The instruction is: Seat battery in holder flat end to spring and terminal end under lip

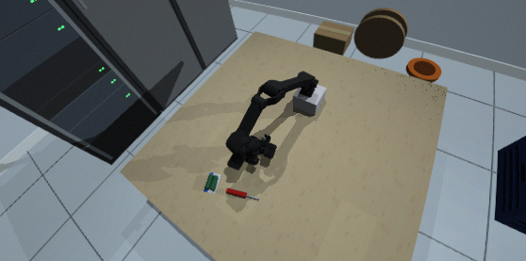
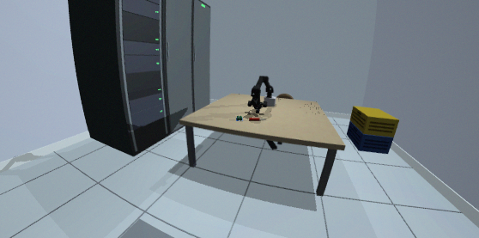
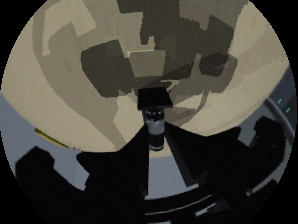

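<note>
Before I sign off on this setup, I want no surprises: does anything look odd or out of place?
Yes. A big wooden cable spool appears to hang above the floor beside the cardboard box, with nothing visible under it. On the table, the gripper, shut on a dark cylinder, is near the small green part. The screwdriver lies loose.

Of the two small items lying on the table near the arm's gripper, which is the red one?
The screwdriver, red-handled with a thin metal shaft. The green part beside it lies nearer the table's edge.
</note>
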Robot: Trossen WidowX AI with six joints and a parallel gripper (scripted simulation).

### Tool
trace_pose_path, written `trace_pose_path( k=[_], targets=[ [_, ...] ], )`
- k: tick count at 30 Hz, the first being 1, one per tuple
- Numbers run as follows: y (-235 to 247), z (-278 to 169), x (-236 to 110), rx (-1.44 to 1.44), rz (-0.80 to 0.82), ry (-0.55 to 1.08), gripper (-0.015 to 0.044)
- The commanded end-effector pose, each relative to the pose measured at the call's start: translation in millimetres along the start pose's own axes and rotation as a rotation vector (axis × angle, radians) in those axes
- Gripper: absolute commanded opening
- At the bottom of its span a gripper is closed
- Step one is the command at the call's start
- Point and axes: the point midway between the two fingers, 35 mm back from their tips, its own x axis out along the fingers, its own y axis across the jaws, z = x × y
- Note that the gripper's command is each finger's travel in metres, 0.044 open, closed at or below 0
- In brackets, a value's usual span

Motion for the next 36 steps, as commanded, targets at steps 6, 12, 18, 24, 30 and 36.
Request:
trace_pose_path(
  k=[6,12,18,24,30,36],
  targets=[
    [1.2,3.3,-1.7,0.003,0.002,-0.017,0.0067],
    [1.2,3.4,-1.8,0.003,0.002,-0.017,0.0067],
    [1.1,3.6,-1.6,0.003,0.003,-0.023,0.0067],
    [0.7,4.1,-0.7,0.003,0.004,-0.046,0.0067],
    [0.4,4.5,0.3,0.002,0.006,-0.070,0.0067],
    [0.1,4.8,1.2,0.002,0.007,-0.093,0.0067]
  ],
)
